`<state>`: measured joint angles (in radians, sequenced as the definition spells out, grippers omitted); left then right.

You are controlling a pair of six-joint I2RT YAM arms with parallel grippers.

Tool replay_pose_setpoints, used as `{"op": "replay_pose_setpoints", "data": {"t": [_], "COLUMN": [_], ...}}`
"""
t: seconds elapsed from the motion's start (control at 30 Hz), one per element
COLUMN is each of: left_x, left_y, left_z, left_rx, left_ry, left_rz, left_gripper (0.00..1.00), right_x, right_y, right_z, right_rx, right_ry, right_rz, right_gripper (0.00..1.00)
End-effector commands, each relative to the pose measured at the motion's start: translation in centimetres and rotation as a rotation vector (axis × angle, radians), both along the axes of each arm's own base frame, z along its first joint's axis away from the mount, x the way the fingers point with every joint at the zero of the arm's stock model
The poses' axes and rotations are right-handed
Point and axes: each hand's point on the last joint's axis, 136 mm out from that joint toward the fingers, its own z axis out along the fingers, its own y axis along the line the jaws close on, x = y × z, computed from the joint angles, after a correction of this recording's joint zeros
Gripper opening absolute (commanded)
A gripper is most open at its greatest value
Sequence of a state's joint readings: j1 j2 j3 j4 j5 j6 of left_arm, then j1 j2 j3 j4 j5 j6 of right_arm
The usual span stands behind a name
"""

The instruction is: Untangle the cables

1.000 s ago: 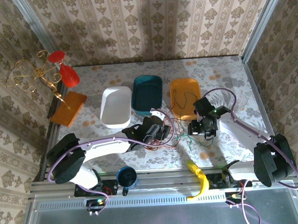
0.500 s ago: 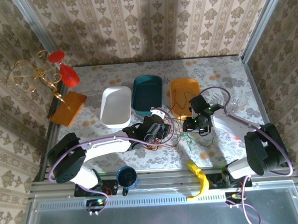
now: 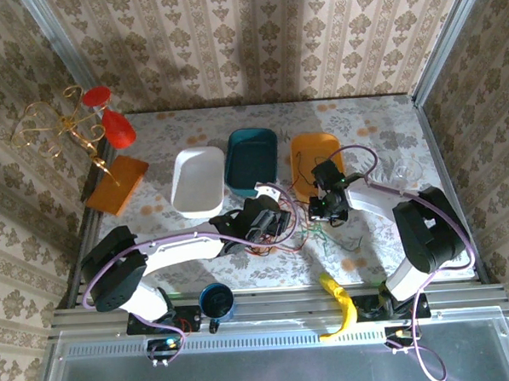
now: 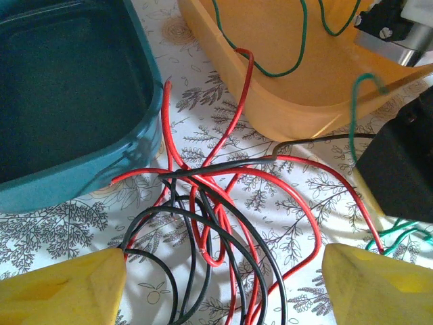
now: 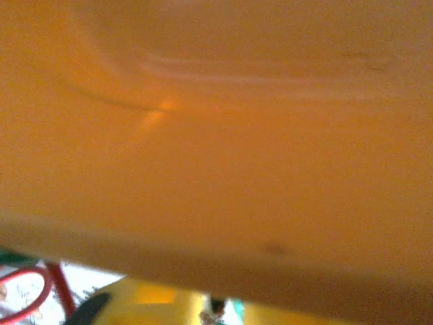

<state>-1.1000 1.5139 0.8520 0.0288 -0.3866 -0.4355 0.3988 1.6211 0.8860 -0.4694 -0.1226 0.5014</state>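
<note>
The cables (image 3: 295,231) lie tangled on the floral cloth in front of the tubs. Red cable (image 4: 298,196) and black cable (image 4: 237,230) loops cross between my left gripper's (image 4: 226,271) wide-open yellow fingers (image 4: 61,288), which touch nothing. A green cable (image 4: 298,54) lies partly inside the orange tub (image 4: 291,115) and trails out toward my right gripper (image 3: 324,208). That gripper (image 5: 220,308) presses close under the orange tub's wall (image 5: 216,135). Its yellow fingers stand almost together, with a blurred sliver of green between them.
A teal tub (image 3: 253,156) and a white tub (image 3: 197,181) stand left of the orange tub (image 3: 312,153). A blue cup (image 3: 216,301) and a yellow object (image 3: 337,301) sit at the near rail. An orange board (image 3: 118,185) and a gold stand (image 3: 63,124) are far left.
My right gripper has swung left to the orange tub's near wall and its jaws have narrowed. The left arm and gripper have stayed put.
</note>
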Motion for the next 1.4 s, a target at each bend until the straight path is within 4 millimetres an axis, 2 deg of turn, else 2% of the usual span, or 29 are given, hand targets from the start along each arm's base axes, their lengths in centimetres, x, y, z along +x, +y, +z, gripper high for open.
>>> {"op": "replay_pose_setpoints", "data": {"t": [0.0,0.07,0.13,0.27,0.3,0.53,0.67,0.8,0.9,1.03,1.27,1.37], "left_x": [-0.3,-0.3,-0.3,-0.4,-0.3,-0.5,-0.6,-0.5,-0.5,-0.3,-0.4,-0.2], "left_y": [0.7,0.7,0.7,0.5,0.4,-0.1,-0.3,0.4,1.0,1.8,2.7,2.9], "left_z": [0.5,0.5,0.4,0.3,0.3,0.4,0.6,0.7,0.8,0.9,1.0,1.1], "left_rx": [-0.003,-0.006,-0.004,-0.009,-0.011,-0.035,-0.048,-0.051,-0.053,-0.051,-0.055,-0.055], "left_ry": [0.0,0.0,0.001,0.004,0.005,0.004,0.001,-0.008,-0.014,-0.017,-0.016,-0.016], "left_rz": [0.02,0.022,0.018,0.011,0.01,-0.014,-0.028,-0.004,0.015,0.033,0.051,0.055], "left_gripper": [0.77,0.77,0.77,0.77,0.77,0.77,0.77,0.77,0.77,0.77,0.78,0.78], "right_x": [0.2,0.1,0.1,0.1,0.4,-0.8,-0.9,0.0,2.6,7.2,16.4,19.6], "right_y": [-1.2,-1.9,-2.5,-4.7,-5.2,-8.5,-9.2,-8.0,-6.9,-6.4,-6.3,-6.0], "right_z": [-0.4,0.1,1.2,4.4,5.8,10.9,13.8,16.8,19.4,20.4,19.5,18.0], "right_rx": [-0.075,-0.097,-0.115,-0.192,-0.201,-0.274,-0.243,-0.166,-0.155,-0.208,-0.249,-0.265], "right_ry": [-0.026,-0.048,-0.088,-0.198,-0.252,-0.417,-0.54,-0.623,-0.68,-0.661,-0.625,-0.603], "right_rz": [-0.024,-0.034,-0.041,-0.074,-0.088,-0.177,-0.223,-0.201,-0.177,-0.158,-0.188,-0.184], "right_gripper": [0.06,0.0,0.0,0.0,0.0,0.0,0.0,0.0,0.0,0.0,0.0,0.0]}}
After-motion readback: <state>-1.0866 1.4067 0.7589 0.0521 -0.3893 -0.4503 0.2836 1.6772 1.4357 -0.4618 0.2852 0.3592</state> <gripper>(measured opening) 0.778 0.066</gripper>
